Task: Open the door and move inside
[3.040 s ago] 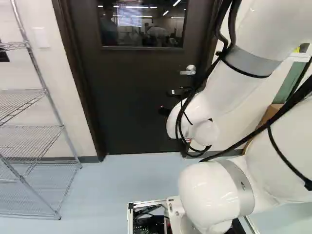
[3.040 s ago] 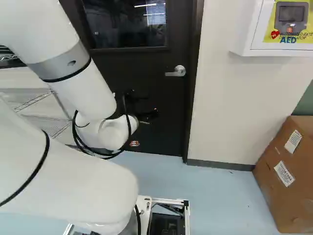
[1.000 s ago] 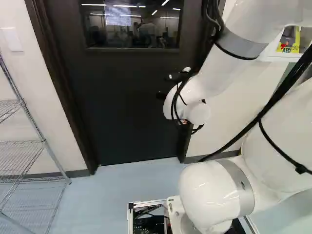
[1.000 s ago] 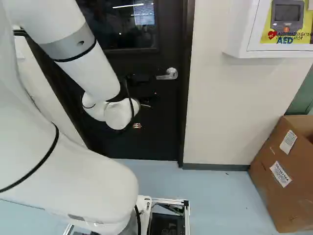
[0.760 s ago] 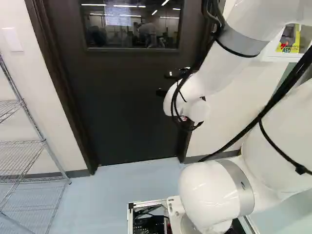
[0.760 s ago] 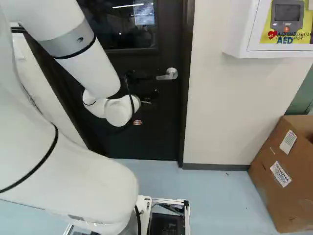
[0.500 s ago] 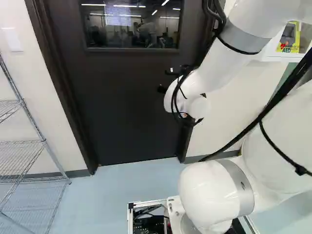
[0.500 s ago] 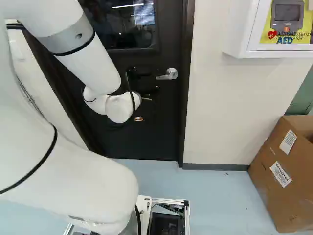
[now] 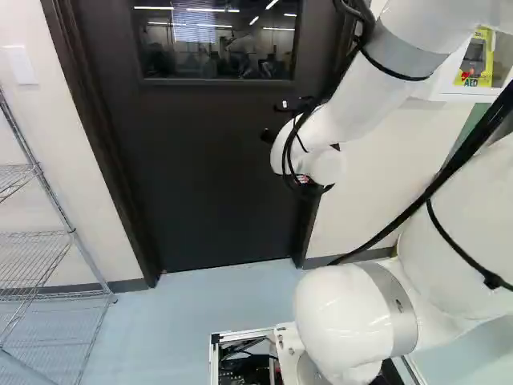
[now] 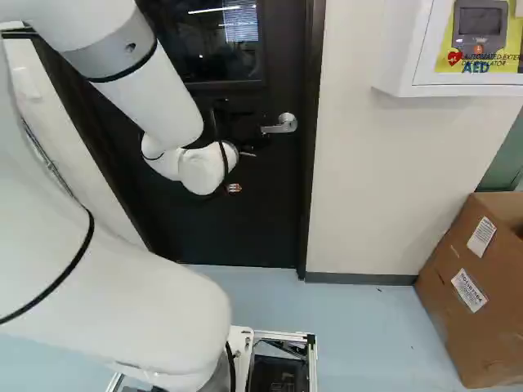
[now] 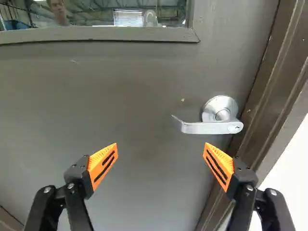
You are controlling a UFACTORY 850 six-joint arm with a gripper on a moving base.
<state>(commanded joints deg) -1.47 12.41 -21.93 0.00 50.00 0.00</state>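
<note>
In the right base view my black gripper (image 10: pixel 239 126) is before the dark door (image 10: pixel 261 212), on the hinge-side of the silver lever handle (image 10: pixel 282 124). The wrist view shows the gripper (image 11: pixel 160 150) open, its orange-padded fingers wide apart with nothing held. The handle (image 11: pixel 209 127) stands ahead of the gripper, nearer the right-hand finger (image 11: pixel 219 166), and no touch is visible. Its lever lies about level. The door (image 11: pixel 120 96) is closed in its frame, and a window is in its upper part. In the left base view my arm hides the handle.
A wire shelf (image 9: pixel 36 241) stands left of the door. Right of the door frame is pale wall with a white AED cabinet (image 10: pixel 400 49). A cardboard box (image 10: pixel 466 302) sits on the floor at the right. Blue floor (image 9: pixel 200 297) lies between base and door.
Between three seconds and one second ago the base moved, shifting the whole scene. Since then the base has stayed still, while my wrist and gripper have risen slightly. The door remains closed.
</note>
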